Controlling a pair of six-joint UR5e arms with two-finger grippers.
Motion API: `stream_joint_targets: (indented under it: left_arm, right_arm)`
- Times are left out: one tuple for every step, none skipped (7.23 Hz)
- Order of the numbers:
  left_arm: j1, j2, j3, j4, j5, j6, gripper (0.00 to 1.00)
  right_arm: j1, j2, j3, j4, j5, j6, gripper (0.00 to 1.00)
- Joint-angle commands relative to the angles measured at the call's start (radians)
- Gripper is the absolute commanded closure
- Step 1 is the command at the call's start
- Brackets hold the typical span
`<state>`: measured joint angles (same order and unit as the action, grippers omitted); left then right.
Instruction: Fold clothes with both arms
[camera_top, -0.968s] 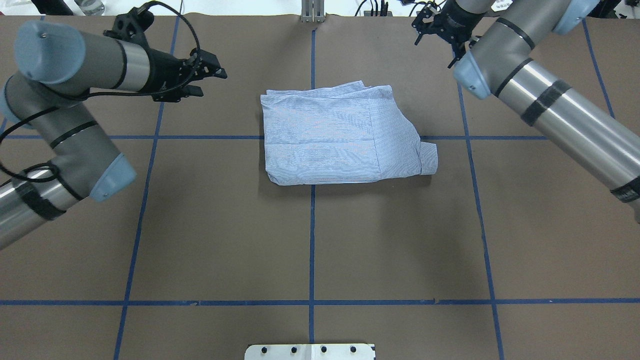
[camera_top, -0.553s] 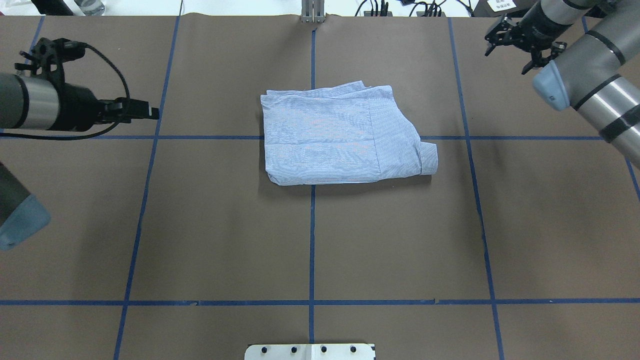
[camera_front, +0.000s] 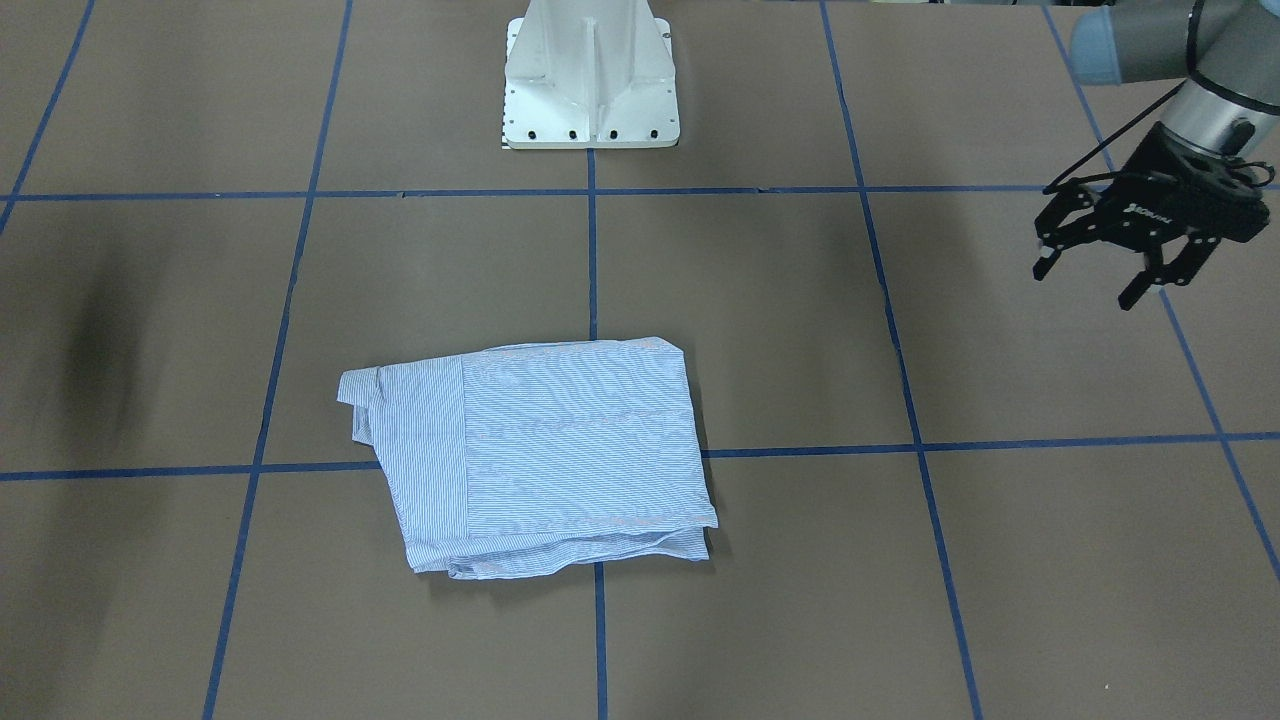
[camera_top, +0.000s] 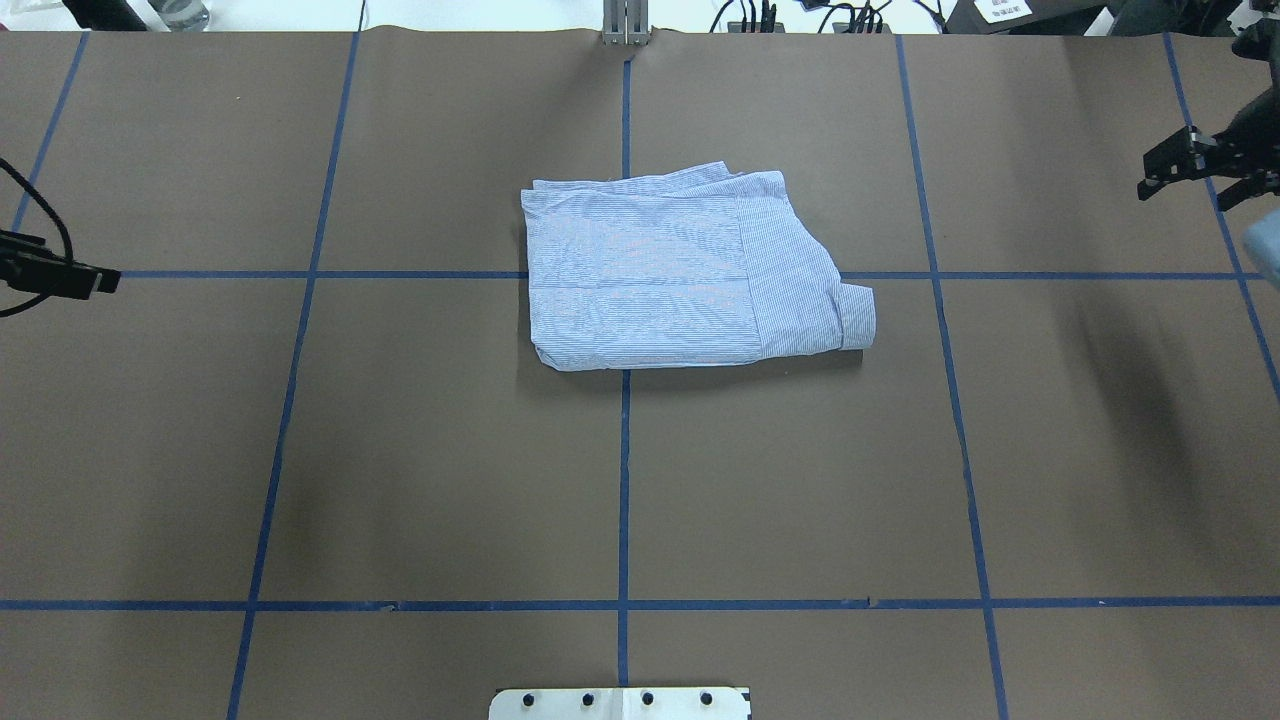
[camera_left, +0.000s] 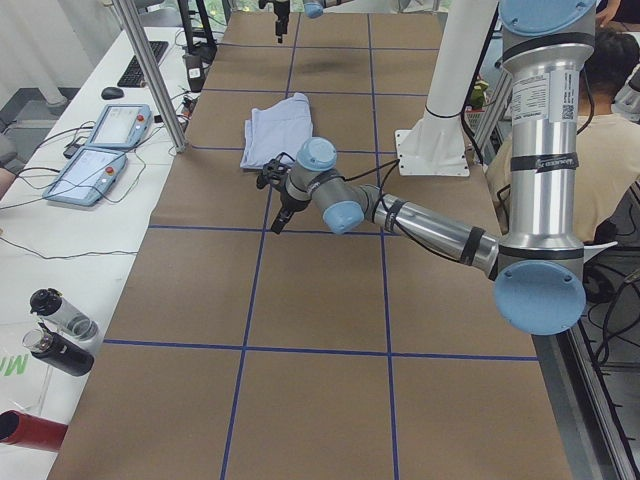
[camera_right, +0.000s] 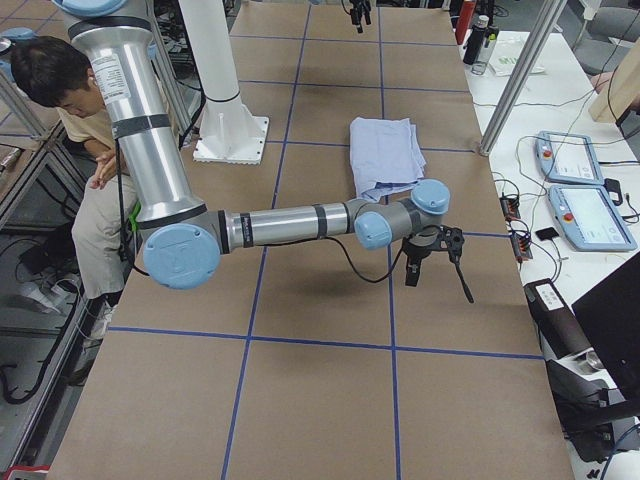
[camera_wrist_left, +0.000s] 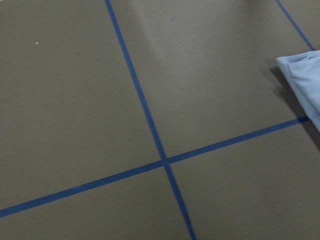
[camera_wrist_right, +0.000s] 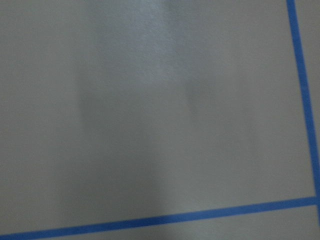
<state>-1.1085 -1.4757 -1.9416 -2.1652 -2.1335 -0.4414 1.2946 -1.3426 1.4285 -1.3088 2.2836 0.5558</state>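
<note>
The shirt (camera_top: 690, 270) is seen folded into a rough rectangle, laid flat on the brown table (camera_top: 420, 450). It is centred left to right, on the side far from the white base (camera_top: 620, 702). The crossing of two blue tape lines (camera_top: 960, 400) is covered by it. One narrower folded part sticks out on the shirt's right side in the overhead view. Layered edges are shown at its far side. No button, pocket or label can be made out.

The left gripper (camera_front: 1088, 280) is held above the table at the robot's far left, well apart from the shirt. Its jaws are spread wide and nothing is gripped. Only a corner of the shirt (camera_wrist_left: 305, 80) is caught at the right edge of the left wrist view.

The right gripper (camera_top: 1185, 197) is cut by the overhead view's right edge, also well apart from the shirt. Its fingers are seen parted, with nothing between them. Only bare table and tape are shown in the right wrist view.

A seated person (camera_right: 60, 90) is seen behind the robot. Two pendants (camera_left: 100, 145) lie on the side bench.
</note>
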Motion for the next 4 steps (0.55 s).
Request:
stream_joint_targets:
  left_arm:
    - [-0.079, 0.093, -0.005, 0.022, -0.04, 0.195, 0.0]
    - [-0.096, 0.113, -0.005, 0.022, -0.046, 0.231, 0.0]
    - [-0.102, 0.12, 0.007, 0.028, -0.052, 0.266, 0.0]
    - [-0.16, 0.108, 0.01, 0.113, -0.107, 0.273, 0.0]
  right_arm:
    - [0.076, -0.113, 0.044, 0.0, 0.005, -0.184, 0.0]
    - [0.097, -0.137, 0.067, 0.0, 0.005, -0.215, 0.0]
    - [0.101, -0.163, 0.091, 0.0, 0.005, -0.218, 0.0]
    - [0.112, -0.208, 0.137, -0.003, 0.005, -0.227, 0.0]
